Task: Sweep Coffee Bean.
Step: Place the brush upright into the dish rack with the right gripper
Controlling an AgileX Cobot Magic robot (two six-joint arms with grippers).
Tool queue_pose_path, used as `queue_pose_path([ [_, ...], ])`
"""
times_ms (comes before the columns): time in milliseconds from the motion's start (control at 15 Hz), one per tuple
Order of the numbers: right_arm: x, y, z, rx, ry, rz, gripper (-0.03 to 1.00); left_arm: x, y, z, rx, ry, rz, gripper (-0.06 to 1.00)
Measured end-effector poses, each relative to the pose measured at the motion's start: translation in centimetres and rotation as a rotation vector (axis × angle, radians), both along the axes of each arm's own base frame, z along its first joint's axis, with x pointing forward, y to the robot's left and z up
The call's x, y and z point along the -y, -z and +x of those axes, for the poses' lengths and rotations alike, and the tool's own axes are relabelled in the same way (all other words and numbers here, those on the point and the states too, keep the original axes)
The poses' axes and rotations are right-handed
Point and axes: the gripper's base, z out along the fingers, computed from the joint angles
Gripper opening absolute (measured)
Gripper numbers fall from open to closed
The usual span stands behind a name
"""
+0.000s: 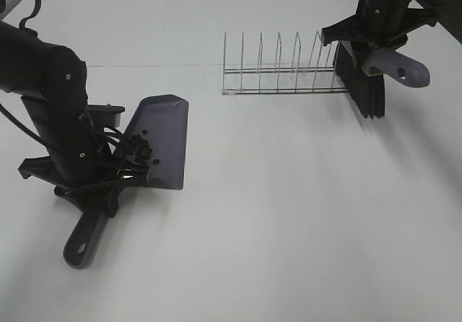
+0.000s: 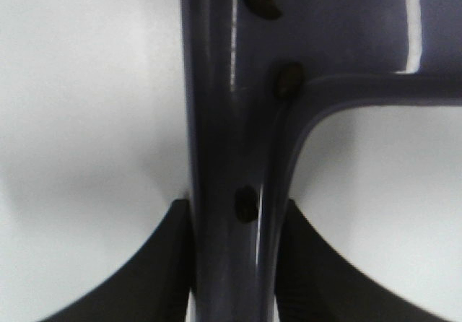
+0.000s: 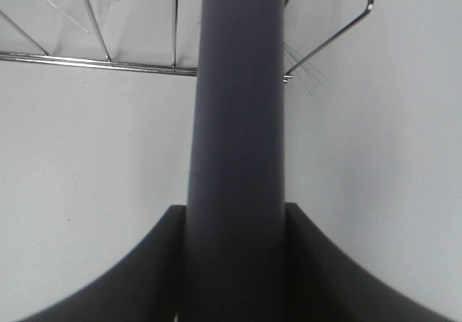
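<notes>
When viewed from high, shows left gripper clamped on dustpan handle at 8 o'clock, coffee bean cluster inside pan's rear; right gripper at 1 o'clock, gripping brush beside wire rack. Left wrist: 4 beans along handle. Right wrist: brush handle pinched on both sides.

Wire dish rack upright on the white table, toward its far side.

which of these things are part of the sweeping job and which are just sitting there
For the job:
- coffee beans, lying in the dustpan
- dustpan, held by the left gripper
- brush, held by the right gripper

Just lying about:
- wire rack, beside the brush
</notes>
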Motion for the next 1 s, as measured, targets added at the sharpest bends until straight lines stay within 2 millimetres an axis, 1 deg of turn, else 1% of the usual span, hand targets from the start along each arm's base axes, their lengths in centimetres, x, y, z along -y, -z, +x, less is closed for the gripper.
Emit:
queue_pose_path([
  [267, 0.0, 0.1, 0.1, 0.004, -0.002, 0.0, 0.29, 0.0, 0.0, 0.0, 0.0, 0.0, 0.0, 0.26],
  [533, -0.1, 2.2, 0.7, -0.003, -0.007, -0.004, 0.29, 0.0, 0.0, 0.0, 0.0, 0.0, 0.0, 0.26],
  [667, 0.1, 2.4, 1.0, 0.03, 0.011, 0.011, 0.29, 0.0, 0.0, 0.0, 0.0, 0.0, 0.0, 0.26],
  [800, 0.8, 2.3, 1.4, 0.066, 0.039, 0.039, 0.29, 0.0, 0.0, 0.0, 0.0, -0.001, -0.001, 0.26],
  [1000, 0.8, 2.2, 1.6, 0.084, 0.036, 0.044, 0.29, 0.0, 0.0, 0.0, 0.0, -0.001, -0.001, 0.26],
])
